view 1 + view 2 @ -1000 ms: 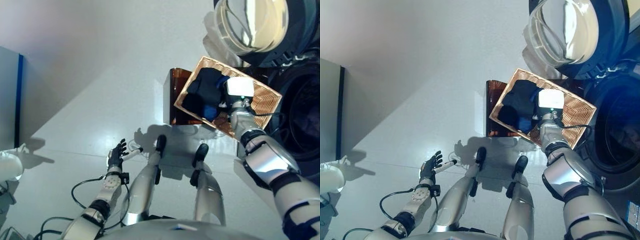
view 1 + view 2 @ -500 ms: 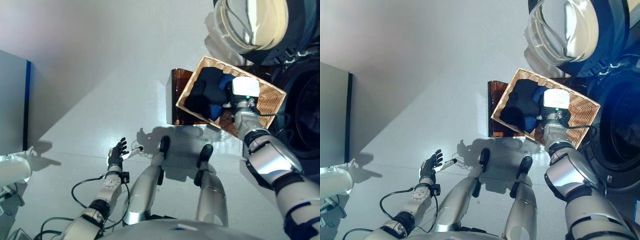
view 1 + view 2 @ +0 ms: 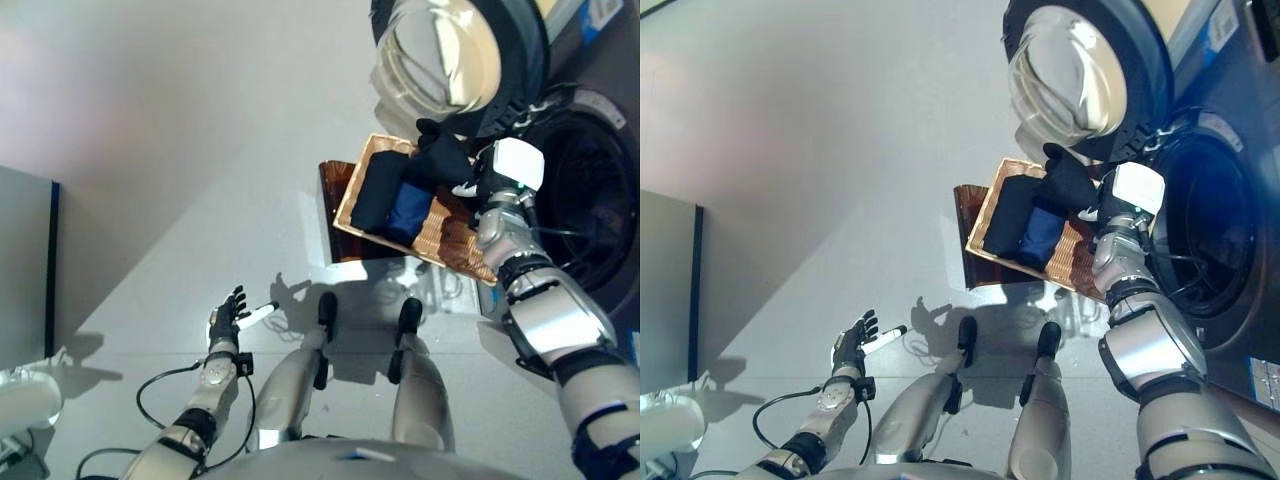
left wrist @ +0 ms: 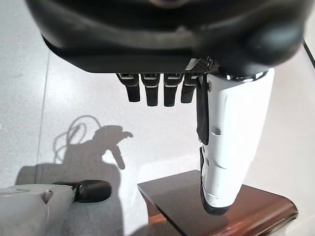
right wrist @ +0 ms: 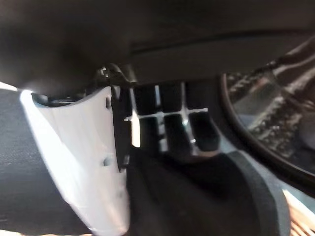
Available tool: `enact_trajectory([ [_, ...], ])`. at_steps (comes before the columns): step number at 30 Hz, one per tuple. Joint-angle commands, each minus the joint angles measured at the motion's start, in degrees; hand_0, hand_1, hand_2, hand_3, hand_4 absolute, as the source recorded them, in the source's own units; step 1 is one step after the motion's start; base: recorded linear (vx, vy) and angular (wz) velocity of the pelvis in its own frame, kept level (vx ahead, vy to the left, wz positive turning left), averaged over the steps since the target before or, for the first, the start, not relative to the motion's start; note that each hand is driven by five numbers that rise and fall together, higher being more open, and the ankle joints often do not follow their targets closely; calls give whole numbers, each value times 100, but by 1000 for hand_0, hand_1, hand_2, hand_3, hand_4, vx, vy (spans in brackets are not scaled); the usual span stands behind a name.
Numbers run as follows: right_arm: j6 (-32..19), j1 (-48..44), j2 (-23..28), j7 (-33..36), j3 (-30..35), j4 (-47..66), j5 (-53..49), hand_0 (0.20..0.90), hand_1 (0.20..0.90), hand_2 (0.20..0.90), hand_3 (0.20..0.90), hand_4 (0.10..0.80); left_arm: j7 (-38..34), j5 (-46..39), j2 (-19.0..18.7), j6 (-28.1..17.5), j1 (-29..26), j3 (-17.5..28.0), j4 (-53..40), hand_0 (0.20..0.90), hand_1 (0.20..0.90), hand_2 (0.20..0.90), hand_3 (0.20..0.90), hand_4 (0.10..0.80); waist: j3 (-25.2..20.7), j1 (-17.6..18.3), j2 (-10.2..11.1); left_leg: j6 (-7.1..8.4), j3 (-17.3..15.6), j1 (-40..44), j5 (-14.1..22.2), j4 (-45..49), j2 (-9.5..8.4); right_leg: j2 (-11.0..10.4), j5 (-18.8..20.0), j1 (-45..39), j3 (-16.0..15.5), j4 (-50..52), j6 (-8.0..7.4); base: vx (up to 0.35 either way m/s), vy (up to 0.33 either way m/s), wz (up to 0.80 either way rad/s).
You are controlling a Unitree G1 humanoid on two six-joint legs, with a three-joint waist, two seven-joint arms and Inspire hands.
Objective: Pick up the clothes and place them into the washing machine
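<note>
A wicker basket rests on a low dark brown box beside the washing machine. A dark garment and a blue garment lie in it. My right hand is above the basket's far side, shut on a black garment that it holds lifted near the machine's dark drum opening. In the right wrist view the fingers and the white-covered thumb curl onto the black cloth. My left hand hangs open and empty low over the floor at my left.
The machine's round glass door stands open above the basket. A grey cabinet stands at the far left, with a white object below it. The brown box also shows in the left wrist view.
The camera has shifted toward the machine. My right hand, which was down in the basket, has come up with the black garment toward the drum opening. The left hand stays put.
</note>
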State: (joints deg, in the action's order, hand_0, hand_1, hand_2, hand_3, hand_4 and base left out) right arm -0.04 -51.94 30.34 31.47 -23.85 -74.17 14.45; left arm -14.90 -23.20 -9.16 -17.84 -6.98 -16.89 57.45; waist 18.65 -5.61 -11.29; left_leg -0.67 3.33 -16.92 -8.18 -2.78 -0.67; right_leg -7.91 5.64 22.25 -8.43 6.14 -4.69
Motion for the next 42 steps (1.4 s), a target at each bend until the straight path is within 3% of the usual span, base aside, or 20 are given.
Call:
enact_trajectory([
  [1,-634,24,-32,505,148,409,-859,200,200,200,200,300,-137,89,-89,-178,89,72,300,900,900,900,900,800,-467,-53,329,388,-48,70,110,-94,-178,-51,38,-555,136,-461,-142,13,-11,-6],
  [4,-1363,614,-512,405,1191,783,-2667,200,200,200,200,300,-194,115,-86,-189,140,124,255,900,900,900,900,800,-443,-9,300,363,-108,53,163,-22,-176,-22,-30,-480,182,-352,-127,-24,8,-8],
  [7,-1648,801,-748,301,1516,883,-3436,200,200,200,200,300,-252,112,-100,-191,92,148,218,900,900,900,900,800,-388,13,289,303,-163,-70,245,190,-172,-2,-114,-285,245,-85,-91,-74,13,-12],
  [8,-1946,885,-983,143,1816,992,-4172,200,200,200,200,300,-303,77,-119,-225,33,136,94,900,900,900,900,800,-180,53,273,230,-222,-292,412,685,-189,8,-221,-71,294,259,-48,-187,12,-24],
  [14,-2410,1123,-1336,5,2047,1479,-4768,200,200,200,200,300,-330,-29,-234,-317,-21,128,-330,900,900,900,900,800,104,81,250,124,-257,-1064,931,1906,-275,65,-640,627,456,1292,48,-90,-15,-13],
  [19,-3283,1144,-1925,-542,2760,1869,-6574,200,200,200,200,300,-271,-130,-199,-319,71,17,-482,900,900,900,900,800,203,72,161,-64,-202,-1633,1377,2883,-326,225,-956,1141,630,2003,133,-37,24,-18],
  [23,-3874,982,-2304,-935,3351,1902,-8016,200,200,200,200,300,-111,-323,-100,-255,115,-132,-287,900,900,900,900,800,160,71,17,-183,-102,-1791,1550,3138,-407,311,-1120,1353,841,2295,164,30,39,-33],
  [35,-3852,371,-1718,-951,3499,1418,-8191,200,200,200,200,300,65,-365,2,-247,191,-269,-18,900,900,900,900,800,-52,-37,-182,-224,-199,-1682,1582,2871,-381,375,-1163,1394,1097,2204,223,49,34,-8],
  [42,-3736,138,-1416,-960,3396,1333,-8063,200,200,200,200,300,128,-415,53,-279,250,-286,-16,900,900,900,900,800,-195,-71,-245,-123,-191,-1422,1468,2410,-355,357,-1137,1232,1054,1948,214,68,-10,-5],
])
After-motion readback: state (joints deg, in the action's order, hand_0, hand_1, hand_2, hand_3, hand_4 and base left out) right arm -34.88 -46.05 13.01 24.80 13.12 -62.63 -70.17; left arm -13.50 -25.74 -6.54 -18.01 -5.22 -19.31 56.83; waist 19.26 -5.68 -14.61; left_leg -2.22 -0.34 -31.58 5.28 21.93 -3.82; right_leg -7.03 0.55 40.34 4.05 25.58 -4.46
